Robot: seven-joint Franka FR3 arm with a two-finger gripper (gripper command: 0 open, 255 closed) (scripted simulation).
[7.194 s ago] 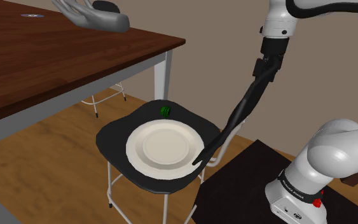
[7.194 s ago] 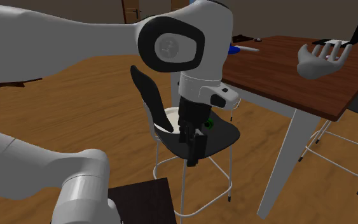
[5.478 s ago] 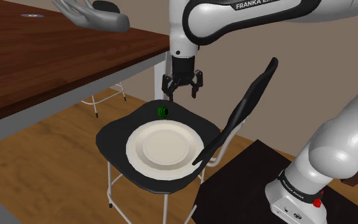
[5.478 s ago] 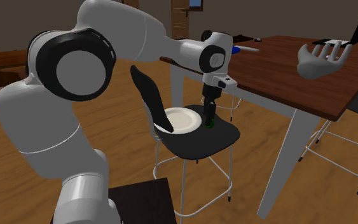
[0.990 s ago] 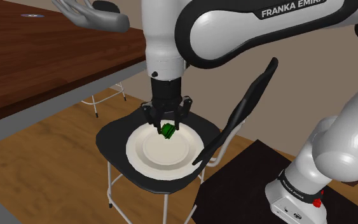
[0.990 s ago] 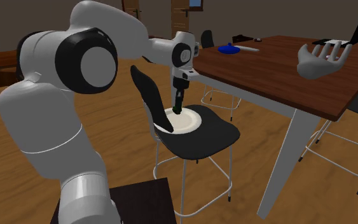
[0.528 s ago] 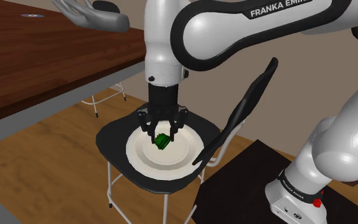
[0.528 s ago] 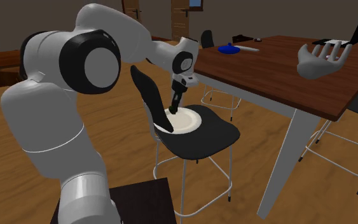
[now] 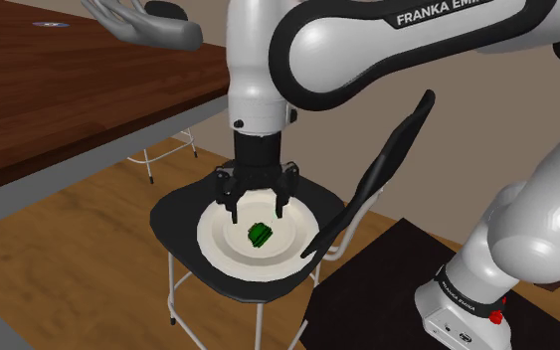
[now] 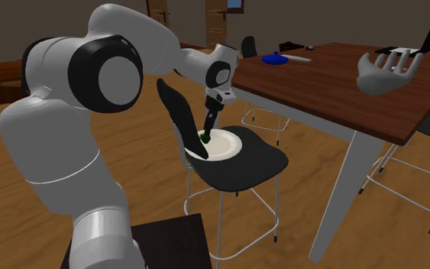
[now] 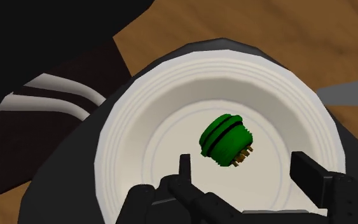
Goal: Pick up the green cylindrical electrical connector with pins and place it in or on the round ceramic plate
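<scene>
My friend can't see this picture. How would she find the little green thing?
Find the black chair seat beside the big brown table; a round white plate sits on it. On the plate, just under the open black gripper, lies a small green cylinder with tiny gold pins at one end, the only green thing there.

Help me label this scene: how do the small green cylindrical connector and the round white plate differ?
The green cylindrical connector bears brassy pins; the round white plate is plain. The connector is far smaller, fitting inside the plate's well. The connector lies on its side; the plate sits flat on the black chair seat. Both are round, below the open gripper.
</scene>
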